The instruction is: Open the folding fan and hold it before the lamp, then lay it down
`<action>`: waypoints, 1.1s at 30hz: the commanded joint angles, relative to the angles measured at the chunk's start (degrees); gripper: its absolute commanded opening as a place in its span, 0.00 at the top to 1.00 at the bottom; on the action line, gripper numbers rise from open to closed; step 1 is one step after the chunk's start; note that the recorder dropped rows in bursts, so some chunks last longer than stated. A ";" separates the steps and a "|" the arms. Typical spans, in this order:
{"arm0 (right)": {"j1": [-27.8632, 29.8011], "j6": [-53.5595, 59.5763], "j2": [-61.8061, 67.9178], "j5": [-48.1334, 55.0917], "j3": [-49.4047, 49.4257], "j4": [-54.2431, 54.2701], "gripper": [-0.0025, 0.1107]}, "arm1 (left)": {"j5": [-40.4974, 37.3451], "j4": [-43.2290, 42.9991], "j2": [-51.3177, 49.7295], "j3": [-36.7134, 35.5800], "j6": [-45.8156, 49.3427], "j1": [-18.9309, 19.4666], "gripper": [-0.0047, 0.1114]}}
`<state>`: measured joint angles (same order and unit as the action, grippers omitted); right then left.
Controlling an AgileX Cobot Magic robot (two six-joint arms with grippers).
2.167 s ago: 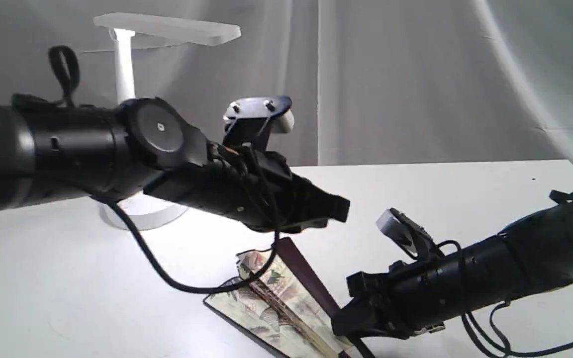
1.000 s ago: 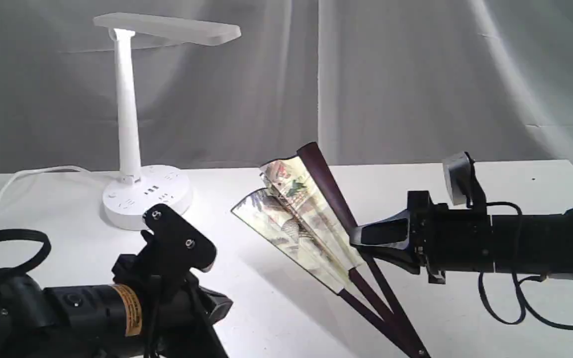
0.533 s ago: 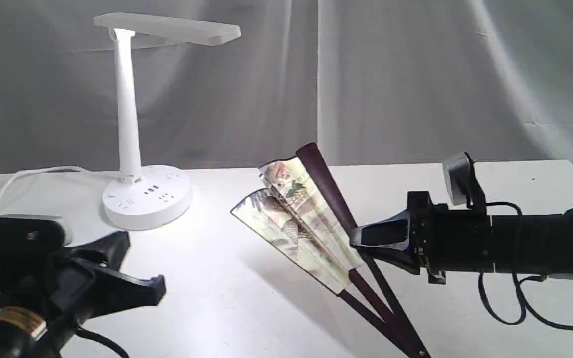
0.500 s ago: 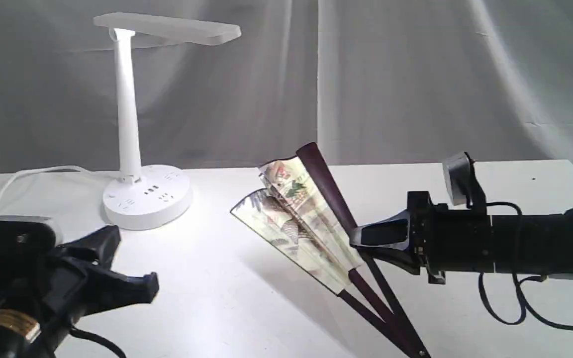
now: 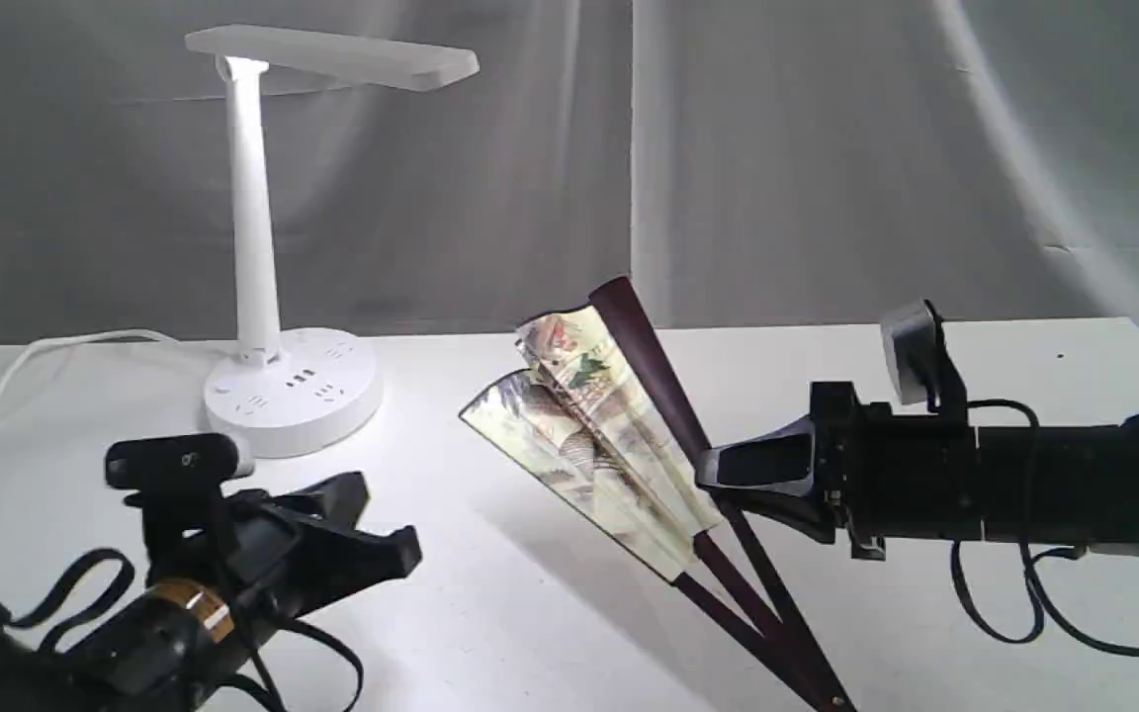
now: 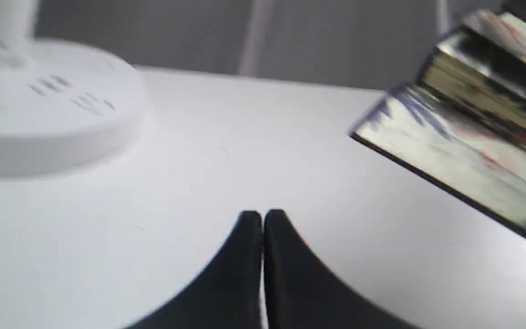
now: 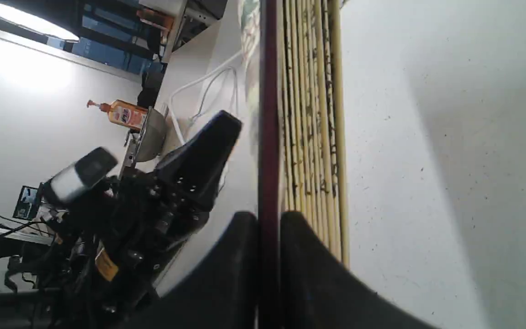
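Nearest the onlooker, the left gripper (image 6: 262, 217) hangs low over the desk (image 5: 530, 633) with its jaws pressed together on nothing, pointing toward the folding fan (image 5: 589, 435) but well short of it. Further in, the right gripper (image 5: 710, 473) reaches in level from the right and pinches the fan's dark outer rib (image 7: 268, 137). The fan stands tilted above the desk, its painted leaf leaning up toward the lamp side. It is spread only into a narrow wedge, with most pleats stacked against the held rib. Whether its pivot end touches the desk cannot be told. Beyond it, at the back left, the lamp (image 5: 251, 227) is lit and stands well apart from the fan, with a grey curtain (image 5: 827, 148) behind. The step in hand appears to be the opening. The next move would call for the left gripper to part its jaws, take the free lower edge and draw it away while the right gripper holds firm.
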<state>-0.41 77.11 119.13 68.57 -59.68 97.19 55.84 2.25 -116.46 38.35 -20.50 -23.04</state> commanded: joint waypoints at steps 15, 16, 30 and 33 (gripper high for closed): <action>0.41 1.10 -0.40 1.39 0.21 1.14 0.98 | 14.13 -42.29 -14.55 11.25 -71.02 12.74 0.96; 0.41 1.10 -0.40 1.39 0.21 1.14 0.98 | 14.13 -43.43 -15.38 12.29 -71.47 12.74 0.96; 0.41 0.99 -0.40 1.39 0.21 1.77 0.98 | 14.13 -46.15 -15.92 17.81 -72.41 10.77 0.47; 0.41 1.13 -0.40 1.39 0.21 1.86 0.98 | 14.13 -45.70 -15.92 17.94 -72.41 9.71 0.33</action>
<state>-0.41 77.37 119.13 68.57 -59.68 98.00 69.95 -43.90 -132.54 56.11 -92.36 -12.60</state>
